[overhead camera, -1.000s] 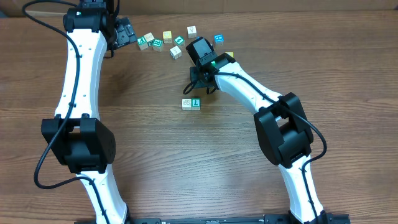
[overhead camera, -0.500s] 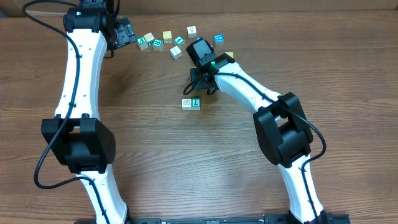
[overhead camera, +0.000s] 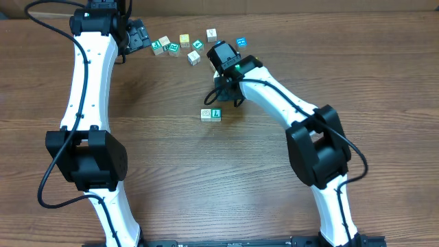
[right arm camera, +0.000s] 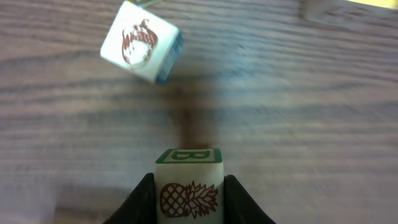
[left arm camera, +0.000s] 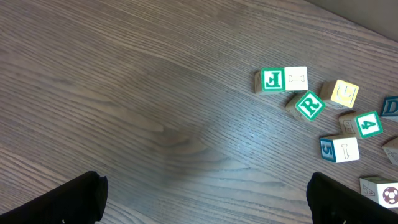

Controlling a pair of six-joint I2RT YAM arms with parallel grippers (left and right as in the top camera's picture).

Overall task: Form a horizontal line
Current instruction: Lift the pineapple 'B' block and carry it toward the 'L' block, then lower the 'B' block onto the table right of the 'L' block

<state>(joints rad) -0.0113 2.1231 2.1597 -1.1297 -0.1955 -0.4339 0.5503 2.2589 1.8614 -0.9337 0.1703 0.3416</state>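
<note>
Right gripper [right arm camera: 189, 186] is pinching one pineapple block [right arm camera: 189, 200], while the left gripper [left arm camera: 211, 205] is spread wide with nothing in it. Two blocks [overhead camera: 211, 114] sit touching, side by side, at 7 o'clock from the right one. Roughly eight loose blocks [overhead camera: 184, 40] are scattered at the table's [overhead camera: 171, 171] 12 o'clock.

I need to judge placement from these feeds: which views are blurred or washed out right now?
Right wrist: the table and the loose white block are smeared by motion blur, though the gripped pineapple block is sharp. Left wrist: crisp, with the J block readable and no glare. Overhead: sharp and evenly lit, with only soft shadows.
</note>
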